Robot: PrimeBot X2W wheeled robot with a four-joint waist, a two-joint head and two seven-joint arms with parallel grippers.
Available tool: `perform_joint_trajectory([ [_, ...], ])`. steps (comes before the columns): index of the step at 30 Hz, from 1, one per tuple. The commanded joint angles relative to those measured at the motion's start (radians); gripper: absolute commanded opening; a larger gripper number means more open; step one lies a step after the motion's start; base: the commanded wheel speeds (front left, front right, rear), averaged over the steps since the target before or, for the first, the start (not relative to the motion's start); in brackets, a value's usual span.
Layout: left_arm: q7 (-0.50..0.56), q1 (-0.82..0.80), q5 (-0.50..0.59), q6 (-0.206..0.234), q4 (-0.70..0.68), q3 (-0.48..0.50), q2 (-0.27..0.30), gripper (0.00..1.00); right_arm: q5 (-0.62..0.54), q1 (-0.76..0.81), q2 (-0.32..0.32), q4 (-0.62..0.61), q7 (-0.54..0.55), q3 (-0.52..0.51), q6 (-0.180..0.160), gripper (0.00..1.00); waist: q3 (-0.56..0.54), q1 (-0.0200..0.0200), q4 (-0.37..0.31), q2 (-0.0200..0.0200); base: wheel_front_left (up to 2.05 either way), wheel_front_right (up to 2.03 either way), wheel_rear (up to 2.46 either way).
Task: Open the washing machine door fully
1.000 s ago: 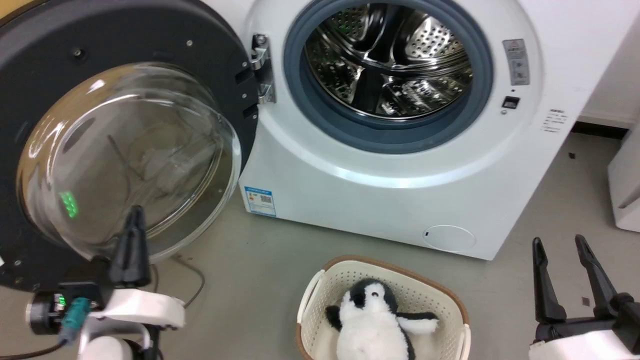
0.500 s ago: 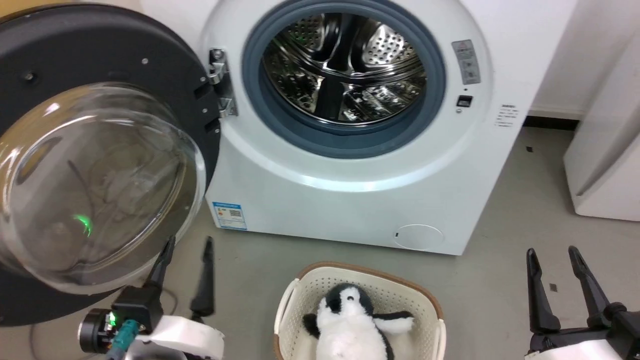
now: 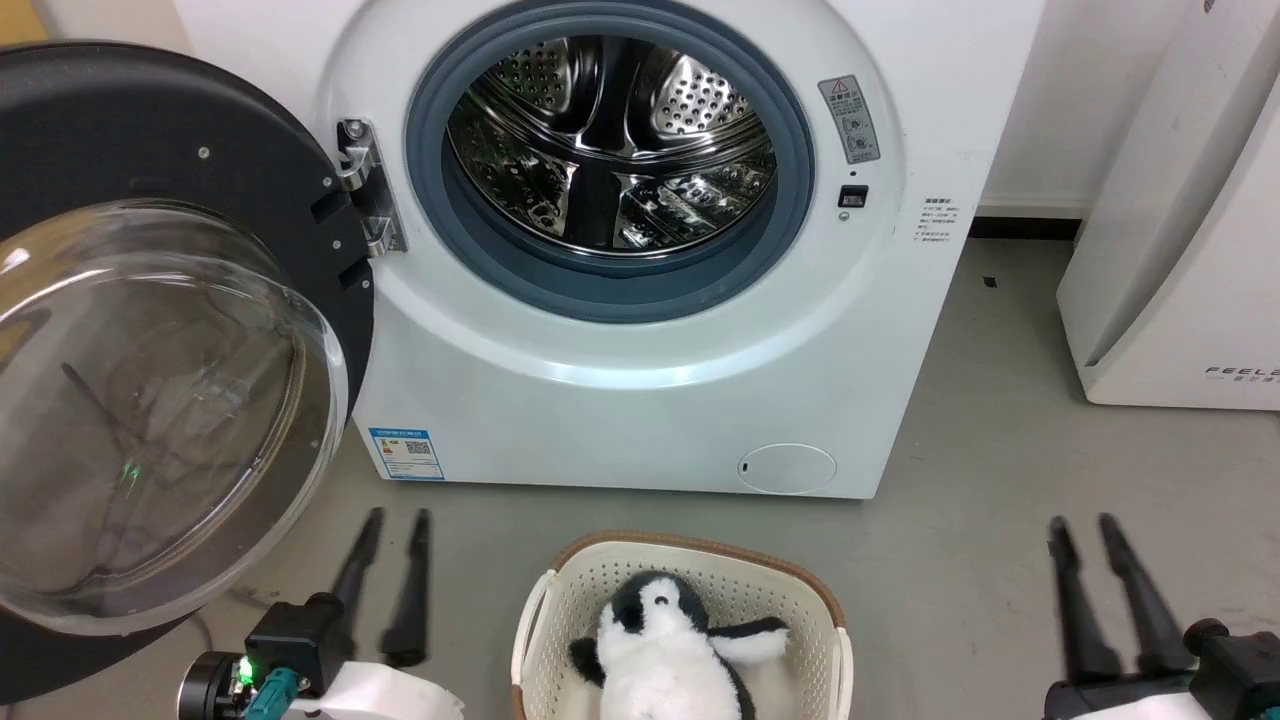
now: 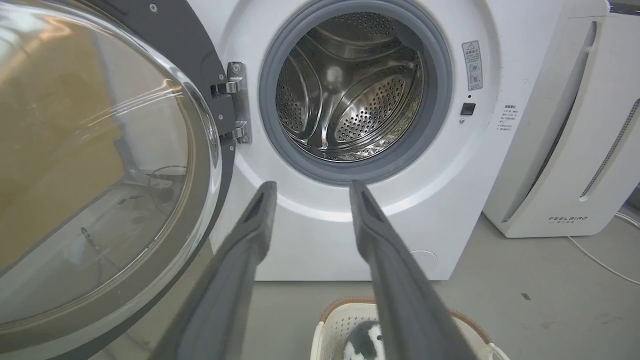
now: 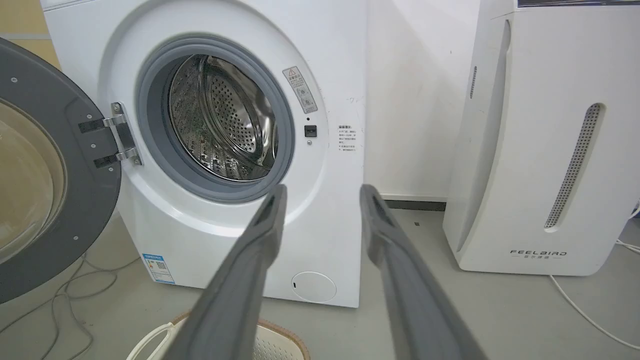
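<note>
The washing machine door point(image 3: 130, 130) is swung wide open to the left on its steel hinge point(image 3: 365, 190), its clear glass bowl point(image 3: 150, 410) bulging toward me. Behind it the white washing machine point(image 3: 640, 400) shows its grey rubber ring and steel drum point(image 3: 600, 150). Low at the left, my left gripper point(image 3: 397, 518) is open and empty, just right of the door's lower rim and apart from it. At the lower right my right gripper point(image 3: 1082, 526) is open over bare floor. The door point(image 4: 165, 45) and drum point(image 4: 350, 95) also appear in the left wrist view, past open fingers point(image 4: 255, 225).
A cream basket point(image 3: 780, 590) with a brown rim holds a plush penguin point(image 3: 670, 650) on the floor in front of the machine. A white FEELBIRD appliance point(image 3: 1180, 250) stands at the right. Cables point(image 5: 65, 300) lie on the floor under the door.
The head camera has swung, shifting the whole scene left and down. My left gripper came away from the glass bowl, dropped lower and its fingers now stand apart. The right gripper sits slightly lower.
</note>
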Motion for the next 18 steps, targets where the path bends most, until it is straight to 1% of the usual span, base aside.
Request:
perform_joint_trajectory([
  [1,0.001,0.000,0.000,0.000,-0.001,0.000,0.000,0.00,0.000,0.000,0.000,0.000,0.001,0.000,0.000,0.00,0.000,0.0001,0.000,0.0000,0.00,0.00,0.00],
  [18,0.034,0.002,0.011,0.011,-0.023,0.000,0.000,0.00,-0.012,-0.013,0.000,-0.001,0.033,0.010,0.000,0.00,0.003,0.0001,-0.008,0.0000,0.00,0.00,0.00],
])
